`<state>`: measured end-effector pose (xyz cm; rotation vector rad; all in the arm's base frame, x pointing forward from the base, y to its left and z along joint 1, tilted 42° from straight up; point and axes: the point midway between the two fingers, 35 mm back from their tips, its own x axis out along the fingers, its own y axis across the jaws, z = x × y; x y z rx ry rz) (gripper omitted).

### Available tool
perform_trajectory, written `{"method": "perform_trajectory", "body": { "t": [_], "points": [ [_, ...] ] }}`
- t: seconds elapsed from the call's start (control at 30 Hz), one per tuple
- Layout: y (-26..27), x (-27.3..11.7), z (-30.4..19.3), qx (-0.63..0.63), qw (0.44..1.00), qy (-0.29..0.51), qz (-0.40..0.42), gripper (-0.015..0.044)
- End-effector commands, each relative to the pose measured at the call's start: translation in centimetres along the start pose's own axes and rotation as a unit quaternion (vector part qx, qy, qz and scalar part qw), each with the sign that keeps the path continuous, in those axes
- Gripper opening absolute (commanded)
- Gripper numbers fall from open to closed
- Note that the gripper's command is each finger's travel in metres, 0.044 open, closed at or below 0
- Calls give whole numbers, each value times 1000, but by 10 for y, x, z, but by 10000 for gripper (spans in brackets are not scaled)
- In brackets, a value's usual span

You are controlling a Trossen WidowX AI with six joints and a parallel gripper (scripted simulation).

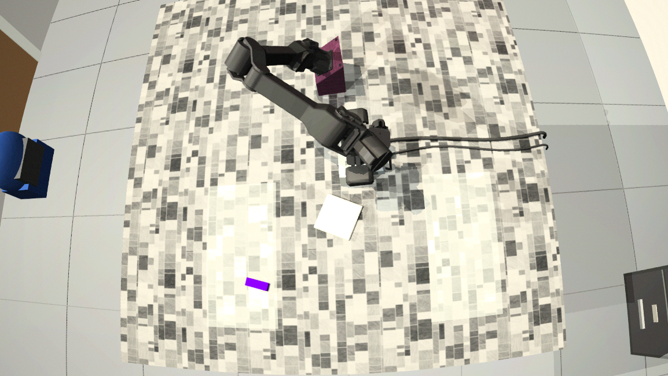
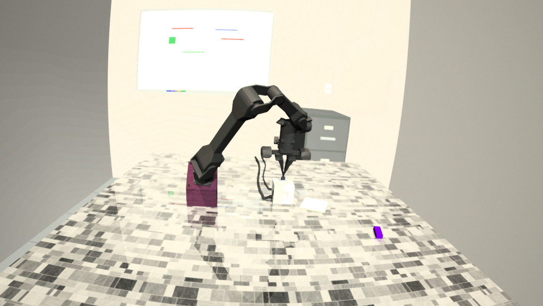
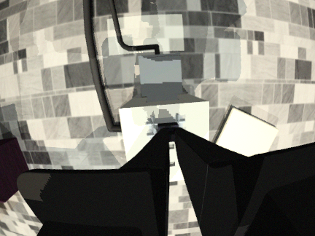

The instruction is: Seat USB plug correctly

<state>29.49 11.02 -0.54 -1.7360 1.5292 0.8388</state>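
Gripping the plug [image 2: 282, 177] from straight above, gripper [image 2: 283, 173] clenched on it at the top of the cube [image 2: 283, 191]. Plug axis vertical, in line with the fingers; seating depth and orientation unreadable.

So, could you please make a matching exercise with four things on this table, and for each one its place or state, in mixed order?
Things:
1. USB plug
2. power cube
3. white sheet
4. purple block

Places or states:
A. lies flat on the table, just beside the cube
B. pinched between the fingertips of the gripper
C. lies alone, far from the arm, near the table's edge
D. stands upright under the gripper, black cables running from it

Pairs: 1-B, 2-D, 3-A, 4-C
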Motion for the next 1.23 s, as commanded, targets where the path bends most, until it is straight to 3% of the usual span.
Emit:
{"method": "perform_trajectory", "body": {
  "t": [0.0,0.1,0.23,1.2],
  "points": [
    [0,2,-2,-1,1000,3,1,0],
    [0,2,-2,-1,1000,3,1,0],
    [0,0,0,0,1000,0,0,95],
    [0,-11,1,0,1000,0,0,95]
  ]
}}
